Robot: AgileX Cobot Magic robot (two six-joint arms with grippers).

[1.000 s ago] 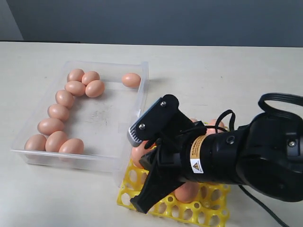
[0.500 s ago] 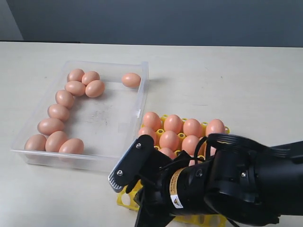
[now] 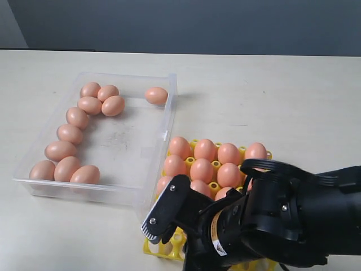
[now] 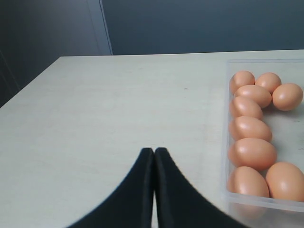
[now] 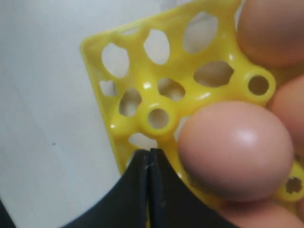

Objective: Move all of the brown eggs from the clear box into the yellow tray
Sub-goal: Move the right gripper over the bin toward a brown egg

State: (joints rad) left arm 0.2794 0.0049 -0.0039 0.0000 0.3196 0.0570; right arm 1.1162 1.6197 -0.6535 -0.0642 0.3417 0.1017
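Brown eggs are seen in two places on the pale desk. Eleven of them lie in the clear box on the left side of the exterior view. Ten are strung along its left wall and far left corner, some touching one another. One egg lies alone in the far right corner, well apart from the rest. The middle of the box floor is bare.

Just beside the box's right wall, the yellow tray is set, with eggs seated in rows in its far cups. Its near part is largely hidden by the black right arm, so the full count cannot be told.

In the right wrist view the right gripper is seen with its jaws pressed together and nothing between them. It is placed over a corner of the tray, where several cups stand vacant, and just beside a seated egg.

In the left wrist view the left gripper is likewise closed on nothing. It is held over bare desk, near the outer side of the box wall along which the row of eggs lies.
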